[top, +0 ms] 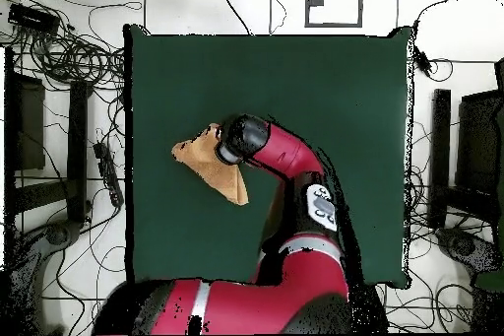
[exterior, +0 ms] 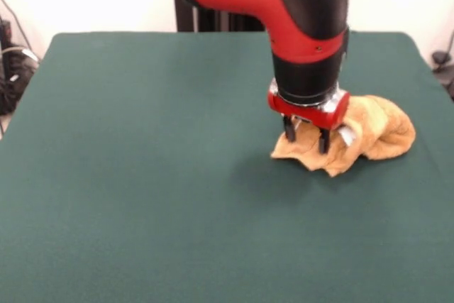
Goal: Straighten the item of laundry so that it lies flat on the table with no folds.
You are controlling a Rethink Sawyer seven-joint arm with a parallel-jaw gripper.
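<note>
Pressing gripper (exterior: 306, 135) (fingers apart) onto crumpled towel (exterior: 376, 133) | table (exterior: 142, 175) | still bunched

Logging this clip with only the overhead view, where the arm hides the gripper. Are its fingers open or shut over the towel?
Observer: Open. From the front, the gripper has its fingers apart, tips down on the towel.
Operator: Is the towel flat?
Observer: No. It is bunched into a raised heap beside the gripper.
Operator: Any label showing?
Observer: Yes, a small white label shows next to one finger.
</note>
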